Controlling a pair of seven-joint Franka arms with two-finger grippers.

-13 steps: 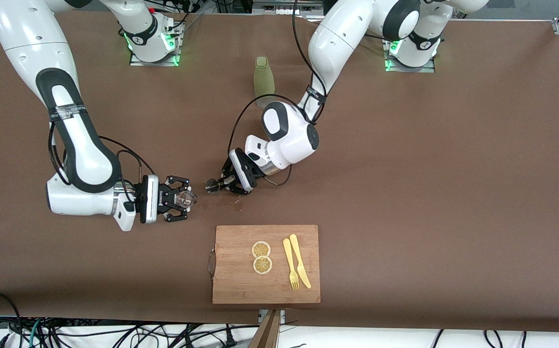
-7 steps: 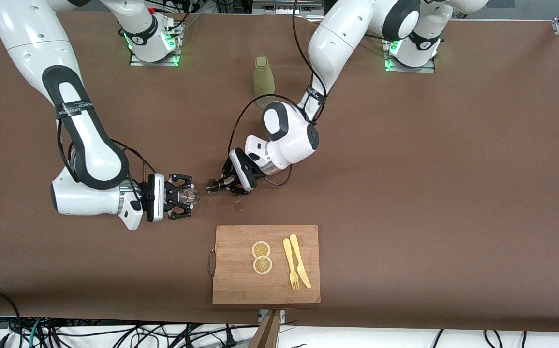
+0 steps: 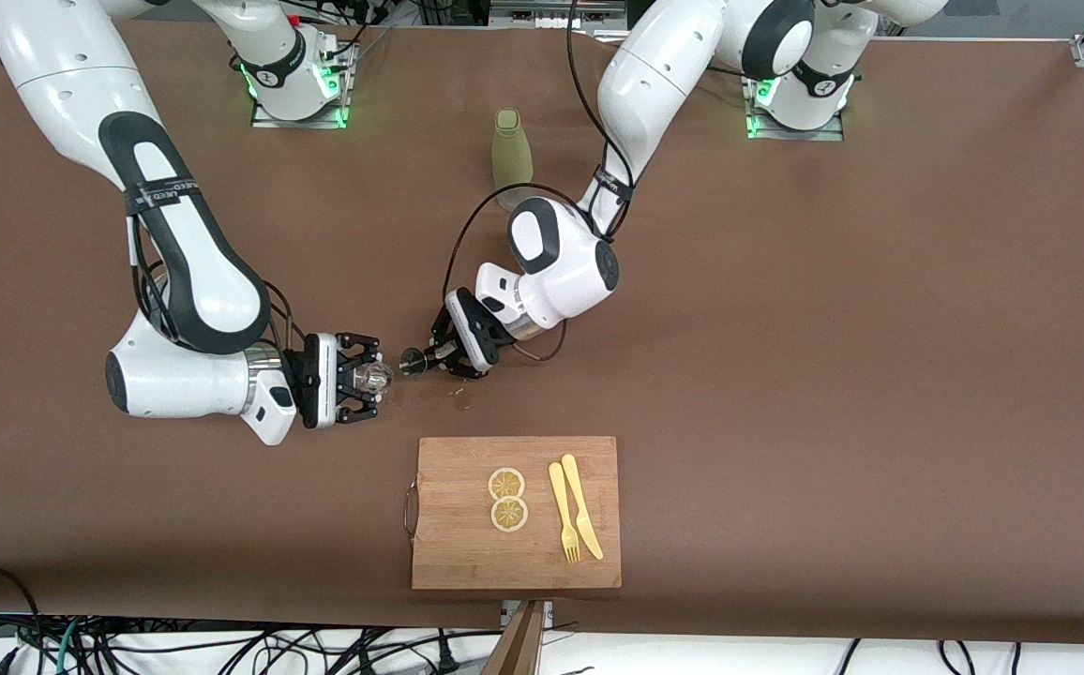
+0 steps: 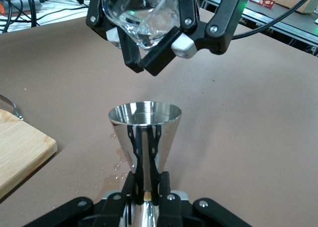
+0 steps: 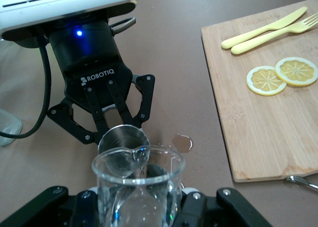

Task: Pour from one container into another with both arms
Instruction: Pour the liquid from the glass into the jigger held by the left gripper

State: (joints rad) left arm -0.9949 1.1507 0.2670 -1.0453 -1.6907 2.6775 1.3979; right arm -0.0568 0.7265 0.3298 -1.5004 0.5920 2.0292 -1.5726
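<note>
The left gripper [image 3: 429, 357] pinches the jigger [image 3: 410, 360] at its waist, held over the table. The right gripper [image 3: 366, 378] pinches the glass cup [image 3: 375, 377], rim just beside the jigger's. The left wrist view shows the cup [image 4: 144, 16] above the jigger [image 4: 144, 130]; the right wrist view adds a small puddle [image 5: 182, 142] beneath, near the board [image 3: 516, 512] with lemon slices [image 3: 507, 499].

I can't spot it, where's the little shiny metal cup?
The steel jigger is held up in the left gripper, over the table just above the cutting board in the front view, beside the glass cup.
</note>
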